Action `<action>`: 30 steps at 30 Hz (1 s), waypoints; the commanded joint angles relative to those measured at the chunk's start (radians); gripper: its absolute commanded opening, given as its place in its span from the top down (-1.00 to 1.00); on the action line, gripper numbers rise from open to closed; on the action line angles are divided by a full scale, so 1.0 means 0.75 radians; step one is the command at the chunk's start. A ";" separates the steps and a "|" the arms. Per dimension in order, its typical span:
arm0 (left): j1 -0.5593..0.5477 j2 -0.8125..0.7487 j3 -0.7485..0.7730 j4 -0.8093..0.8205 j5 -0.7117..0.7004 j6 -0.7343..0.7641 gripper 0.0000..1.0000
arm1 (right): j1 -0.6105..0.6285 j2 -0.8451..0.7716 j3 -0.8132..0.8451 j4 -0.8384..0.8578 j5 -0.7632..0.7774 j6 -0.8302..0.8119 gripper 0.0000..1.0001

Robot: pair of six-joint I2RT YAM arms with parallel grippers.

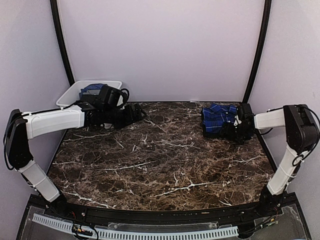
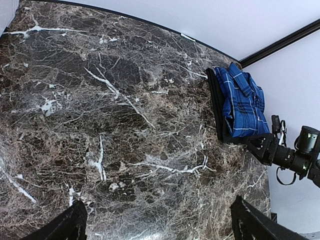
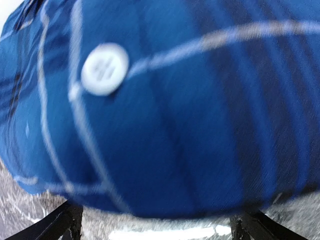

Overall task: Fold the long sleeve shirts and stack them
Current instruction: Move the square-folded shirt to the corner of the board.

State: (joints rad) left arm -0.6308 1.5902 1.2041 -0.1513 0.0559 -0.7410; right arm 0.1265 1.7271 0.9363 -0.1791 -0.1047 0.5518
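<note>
With right pincer (image 1: pixel 230 129) spread wide, nosing into folded blue plaid shirt (image 1: pixel 214 118) at table's (image 1: pixel 160 150) far-right edge; likely risking snagging cloth and spilling the fold on pulling back.

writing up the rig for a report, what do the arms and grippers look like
Both the left arm and right arm have white boxy links joined by chunky black joints. The left gripper and right gripper are all black. Thin black cables loop beside the joints. No markings are legible.
</note>
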 commanded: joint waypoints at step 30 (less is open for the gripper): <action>0.011 -0.077 0.019 -0.026 -0.025 0.121 -0.98 | -0.037 -0.003 0.160 -0.127 0.028 -0.102 -0.97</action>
State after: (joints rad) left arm -0.6304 1.5864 1.1900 -0.1532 0.0483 -0.7074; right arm 0.0574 1.8259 1.1076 -0.2657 -0.1066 0.4820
